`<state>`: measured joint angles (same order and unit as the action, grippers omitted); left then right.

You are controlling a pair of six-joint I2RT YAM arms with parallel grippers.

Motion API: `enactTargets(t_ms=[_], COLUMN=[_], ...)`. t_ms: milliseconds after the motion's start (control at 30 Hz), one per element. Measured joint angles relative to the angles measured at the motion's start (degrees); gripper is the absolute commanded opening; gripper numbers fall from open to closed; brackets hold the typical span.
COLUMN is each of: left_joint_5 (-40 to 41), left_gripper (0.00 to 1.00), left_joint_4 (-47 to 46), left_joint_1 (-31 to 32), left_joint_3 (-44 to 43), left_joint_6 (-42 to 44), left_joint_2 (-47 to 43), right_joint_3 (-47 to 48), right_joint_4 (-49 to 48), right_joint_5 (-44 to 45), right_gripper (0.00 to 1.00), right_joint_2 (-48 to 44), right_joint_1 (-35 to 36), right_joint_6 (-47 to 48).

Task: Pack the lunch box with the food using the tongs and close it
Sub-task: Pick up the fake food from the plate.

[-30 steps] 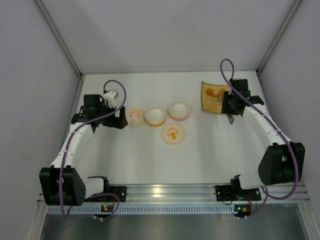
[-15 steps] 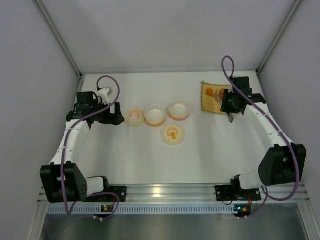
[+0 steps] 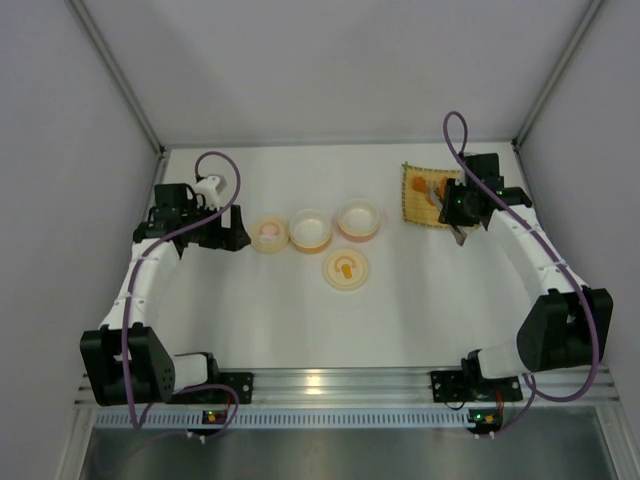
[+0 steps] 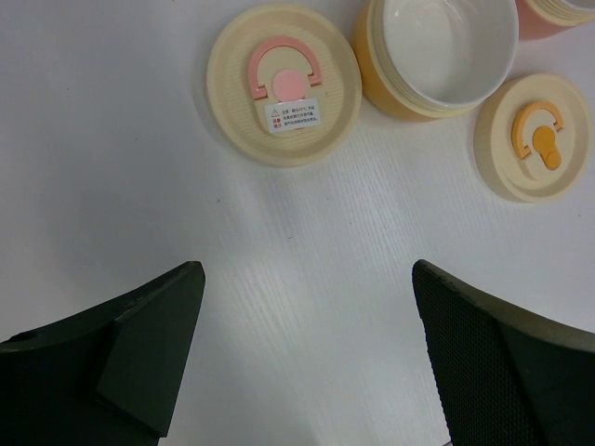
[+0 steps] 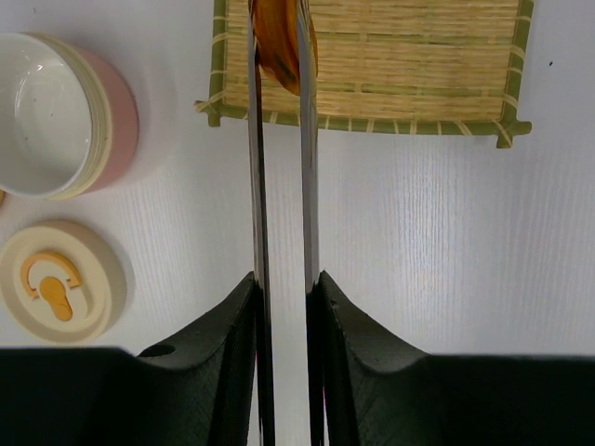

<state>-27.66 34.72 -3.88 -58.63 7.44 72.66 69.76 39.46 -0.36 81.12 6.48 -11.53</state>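
Silver tongs [image 5: 279,186] are squeezed in the right gripper [image 5: 284,279], tips pinching an orange food lump [image 5: 279,51] over the mat [image 5: 418,56] straight ahead. Meanwhile the left gripper [image 4: 305,279] is wide open and empty, with the pink-centred lid [image 4: 284,84] just ahead of it.

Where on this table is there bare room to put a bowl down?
Widest bare patch of table: between the orange-centred lid and the near edge. A second strip runs behind the yellow bowl and pink bowl. Crowded: the bowl row beside the pink-centred lid, and the mat under the tongs.
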Motion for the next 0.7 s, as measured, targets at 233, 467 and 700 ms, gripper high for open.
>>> enactTargets(t_ms=[233, 467, 700], left_joint_5=[0.0, 0.0, 0.0], left_gripper=[0.98, 0.98, 0.98], left_joint_4=[0.0, 0.0, 0.0], left_joint_1=[0.0, 0.0, 0.0], left_joint_3=[-0.2, -0.3, -0.3], left_joint_6=[0.0, 0.0, 0.0], left_joint_2=[0.1, 0.6, 0.6], right_joint_3=[0.1, 0.1, 0.1], right_joint_4=[0.0, 0.0, -0.1], right_joint_5=[0.0, 2.6, 3.8], right_gripper=[0.27, 0.24, 0.2], right_joint_2=[0.0, 0.9, 2.5], right_joint_1=[0.0, 0.0, 0.0], right_joint_6=[0.0, 0.0, -0.1])
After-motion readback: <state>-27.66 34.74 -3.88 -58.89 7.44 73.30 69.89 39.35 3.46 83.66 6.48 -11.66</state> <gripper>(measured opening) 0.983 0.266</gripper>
